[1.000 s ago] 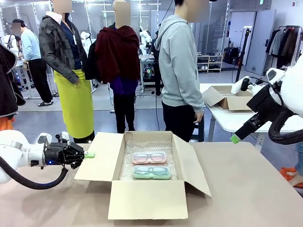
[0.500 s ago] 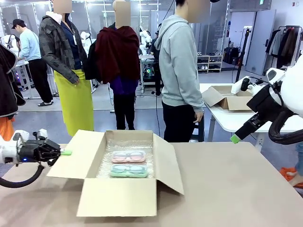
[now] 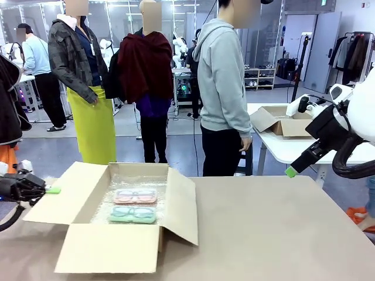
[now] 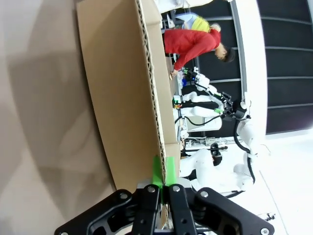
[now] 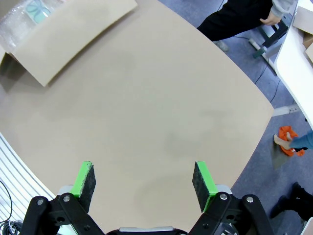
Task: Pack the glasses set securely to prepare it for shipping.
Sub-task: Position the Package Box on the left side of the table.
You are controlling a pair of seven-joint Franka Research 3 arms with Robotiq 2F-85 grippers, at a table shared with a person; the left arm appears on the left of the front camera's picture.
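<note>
From the front, the left gripper (image 3: 47, 189) is at the table's left edge, its green pads pinched shut on the outer edge of the left flap (image 3: 55, 199) of the open cardboard box (image 3: 108, 256). The glasses set lies inside the box, to the inner side of that gripper, past the flap: the pink case (image 3: 135, 195) farther from the robot, the mint case (image 3: 132, 214) just beside it on the near side. Both rest on bubble wrap (image 3: 137, 178), and their long axes run side to side, roughly in line with the gripper's reach. The right gripper (image 3: 291, 171) hangs raised, well off to the far right, holding nothing. I judge the left arm much the nearer, so any next move on the box falls to it.

In the left wrist view, the gripper (image 4: 161, 180) has its pads clamped tight on the corrugated edge of the flap (image 4: 122, 98), which runs straight away from the fingers.

In the right wrist view, the gripper (image 5: 145, 181) stands with jaws wide apart above the bare table (image 5: 161, 112). The box flap (image 5: 68, 34) lies far ahead at the upper left, with a corner of the mint case (image 5: 35, 7) showing.

I can read no brand, label or print on the box or on either case.
</note>
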